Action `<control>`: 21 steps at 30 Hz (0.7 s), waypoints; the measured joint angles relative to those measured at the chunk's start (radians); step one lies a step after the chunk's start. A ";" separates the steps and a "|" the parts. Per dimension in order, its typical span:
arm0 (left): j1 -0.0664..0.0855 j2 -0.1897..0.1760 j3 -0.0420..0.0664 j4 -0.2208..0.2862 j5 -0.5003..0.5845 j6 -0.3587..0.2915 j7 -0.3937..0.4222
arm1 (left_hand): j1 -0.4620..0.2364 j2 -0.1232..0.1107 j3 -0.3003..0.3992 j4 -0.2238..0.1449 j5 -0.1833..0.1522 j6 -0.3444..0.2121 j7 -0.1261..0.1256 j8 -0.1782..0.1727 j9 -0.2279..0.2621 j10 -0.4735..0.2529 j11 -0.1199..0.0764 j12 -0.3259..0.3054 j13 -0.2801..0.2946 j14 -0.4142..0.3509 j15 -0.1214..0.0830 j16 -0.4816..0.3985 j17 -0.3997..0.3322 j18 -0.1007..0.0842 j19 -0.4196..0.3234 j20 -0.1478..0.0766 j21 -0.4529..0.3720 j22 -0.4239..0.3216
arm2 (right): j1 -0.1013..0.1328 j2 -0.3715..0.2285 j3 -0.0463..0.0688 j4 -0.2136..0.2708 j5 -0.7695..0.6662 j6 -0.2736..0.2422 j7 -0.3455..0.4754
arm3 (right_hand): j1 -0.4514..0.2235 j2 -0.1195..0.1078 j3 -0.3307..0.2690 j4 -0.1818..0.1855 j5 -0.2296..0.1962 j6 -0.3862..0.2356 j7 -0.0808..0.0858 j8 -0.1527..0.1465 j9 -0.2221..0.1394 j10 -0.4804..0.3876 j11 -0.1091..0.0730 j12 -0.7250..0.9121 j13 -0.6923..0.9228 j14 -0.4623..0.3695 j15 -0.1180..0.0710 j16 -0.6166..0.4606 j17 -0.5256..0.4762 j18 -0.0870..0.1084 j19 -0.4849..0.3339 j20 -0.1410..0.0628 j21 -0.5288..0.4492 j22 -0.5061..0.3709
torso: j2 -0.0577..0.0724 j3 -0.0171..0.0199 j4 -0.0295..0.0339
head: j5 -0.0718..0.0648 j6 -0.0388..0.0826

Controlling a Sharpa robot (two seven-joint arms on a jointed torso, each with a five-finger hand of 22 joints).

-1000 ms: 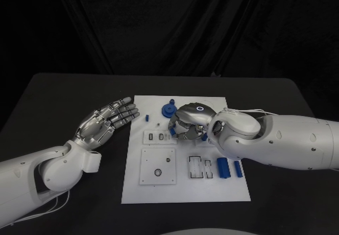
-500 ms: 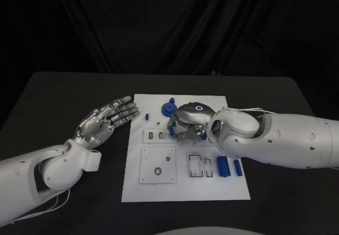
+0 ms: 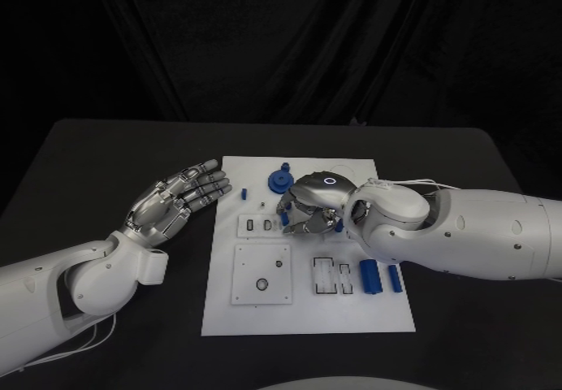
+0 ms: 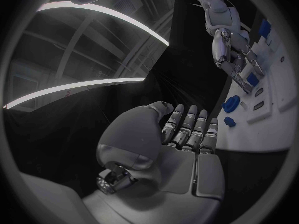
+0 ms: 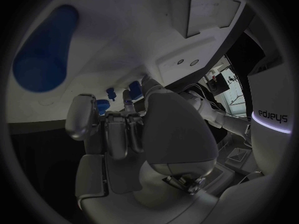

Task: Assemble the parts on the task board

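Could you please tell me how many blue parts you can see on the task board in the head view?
7: gear-like part, small part behind it, small peg, two pieces at the right hand, two bars near the board's right edge. More may be hidden.

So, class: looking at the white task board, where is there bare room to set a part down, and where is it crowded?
Free: the white task board's near strip, below the square white plate and the blue cylinders; also its far right corner. Crowded: the middle, where the right hand sits by the blue gear. The open left hand hovers off the left edge.
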 measured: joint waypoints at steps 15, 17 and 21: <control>-0.003 0.002 0.000 -0.003 0.000 0.003 -0.002 | -0.004 -0.004 0.003 -0.003 0.000 0.000 0.000 0.000 0.000 0.000 0.000 0.000 0.000 0.000 0.000 0.000 0.000 0.000 0.000 0.000 0.000 -0.001 | 0.000 -0.001 0.000 -0.002 0.000 0.002 0.005 | 0.013 -0.044 -0.018 0.018 -0.005 -0.312 -0.023 -0.021 -0.107 0.000 -0.011 -0.007 0.000 0.000 -0.007 0.000 0.000 0.000 -0.008 -0.007 -0.027 0.000 | 0.000 0.0008 0.0000 | -0.002 0.002; -0.003 0.002 0.000 -0.003 0.000 0.003 -0.002 | -0.004 -0.004 0.003 -0.003 0.000 0.000 0.000 0.000 0.000 0.000 0.000 0.000 0.000 0.000 0.000 0.000 0.000 0.000 0.000 0.000 0.000 -0.001 | 0.000 -0.004 0.000 -0.002 0.000 -0.001 0.008 | 0.014 -0.045 -0.018 0.018 -0.005 -0.312 -0.023 -0.021 -0.108 0.000 -0.011 -0.007 0.000 0.000 -0.007 0.000 0.000 0.000 -0.008 -0.007 -0.027 0.000 | 0.000 0.0007 0.0000 | 0.000 0.002; -0.006 -0.003 0.000 0.005 0.000 0.003 -0.001 | -0.004 -0.004 0.003 -0.003 0.000 0.000 0.000 0.000 0.000 0.000 0.000 0.000 0.000 0.000 0.000 0.000 0.000 0.000 0.000 0.000 -0.004 -0.001 | 0.000 -0.021 0.000 0.006 0.000 -0.025 0.021 | 0.014 -0.046 -0.020 0.021 -0.005 -0.300 -0.023 -0.021 -0.107 0.000 -0.011 -0.007 0.000 0.000 -0.007 0.000 0.000 0.000 -0.008 -0.007 -0.027 0.000 | -0.001 0.0006 0.0000 | 0.011 0.001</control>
